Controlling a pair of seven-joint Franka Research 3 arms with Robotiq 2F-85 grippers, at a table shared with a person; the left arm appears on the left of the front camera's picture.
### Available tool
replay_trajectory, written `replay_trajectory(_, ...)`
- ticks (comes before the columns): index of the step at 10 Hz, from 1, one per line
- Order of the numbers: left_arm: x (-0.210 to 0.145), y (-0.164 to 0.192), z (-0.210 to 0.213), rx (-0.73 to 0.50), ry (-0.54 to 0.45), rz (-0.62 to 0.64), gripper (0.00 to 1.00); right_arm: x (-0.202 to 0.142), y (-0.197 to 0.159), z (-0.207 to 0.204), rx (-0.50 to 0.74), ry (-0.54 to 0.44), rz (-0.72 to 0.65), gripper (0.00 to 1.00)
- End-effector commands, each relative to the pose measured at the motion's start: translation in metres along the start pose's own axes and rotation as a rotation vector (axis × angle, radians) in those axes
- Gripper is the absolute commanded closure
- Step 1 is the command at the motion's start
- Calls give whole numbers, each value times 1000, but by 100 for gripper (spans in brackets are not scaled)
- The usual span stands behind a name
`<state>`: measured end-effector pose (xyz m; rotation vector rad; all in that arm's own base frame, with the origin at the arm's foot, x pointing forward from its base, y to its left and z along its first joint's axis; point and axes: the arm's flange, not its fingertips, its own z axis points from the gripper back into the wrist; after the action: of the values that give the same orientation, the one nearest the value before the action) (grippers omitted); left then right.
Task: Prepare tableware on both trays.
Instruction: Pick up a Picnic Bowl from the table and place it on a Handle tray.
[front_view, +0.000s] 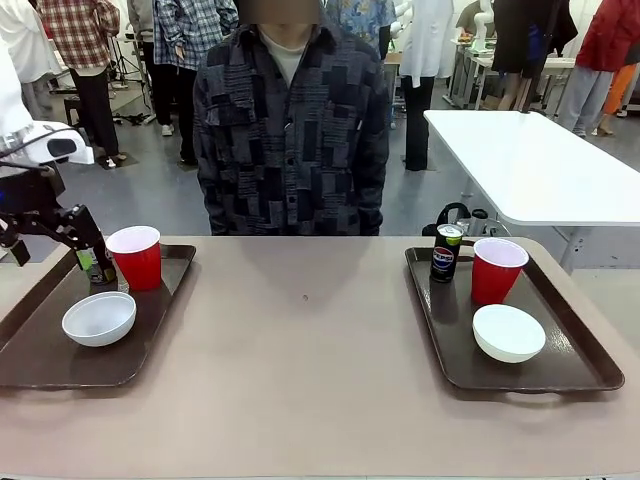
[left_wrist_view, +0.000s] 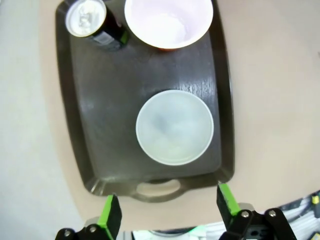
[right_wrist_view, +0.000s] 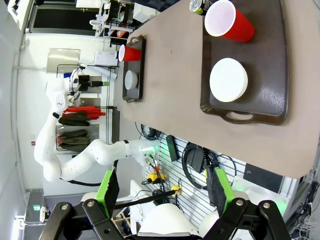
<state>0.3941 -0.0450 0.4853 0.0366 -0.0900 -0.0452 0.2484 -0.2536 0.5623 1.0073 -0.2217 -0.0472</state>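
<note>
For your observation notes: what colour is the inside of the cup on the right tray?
White inside the red cup, clearest in the right wrist view.

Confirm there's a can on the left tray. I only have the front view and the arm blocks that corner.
Observer: Yes. The left wrist view shows the can upright on the left tray, beside the red cup.
Operator: Left gripper open?
Observer: The left gripper is open with nothing between its fingers.
Operator: Right gripper?
Observer: The right gripper is open and empty too, back off the near edge of the table, away from the right tray.
</note>
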Motion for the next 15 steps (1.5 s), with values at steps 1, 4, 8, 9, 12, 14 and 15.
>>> replay_trajectory(1, -10, 1, 18, -1, -24, 74, 1, -1, 1, 1, 11, -3, 10, 3)
replay_trajectory(4, -4, 1, 11, -1, -14, 22, 1, -1, 1, 1, 11, -3, 10, 3)
replay_trajectory(8, -4, 1, 11, -1, -14, 22, 1, -1, 1, 1, 11, -3, 10, 3)
replay_trajectory(9, -4, 1, 11, -1, -14, 22, 1, -1, 1, 1, 11, -3, 10, 3)
replay_trajectory(12, 11, 15, 28, -188, 89, 12, 0, 0, 0, 0, 0, 0, 0, 3)
replay_trajectory(14, 21, 51, 22, -422, 131, -107, 0, -14, -33, 31, 110, -79, 2, 3)
replay_trajectory(15, 19, 74, 21, -564, 144, -201, 0, -26, -49, 46, 143, -98, -11, 3)
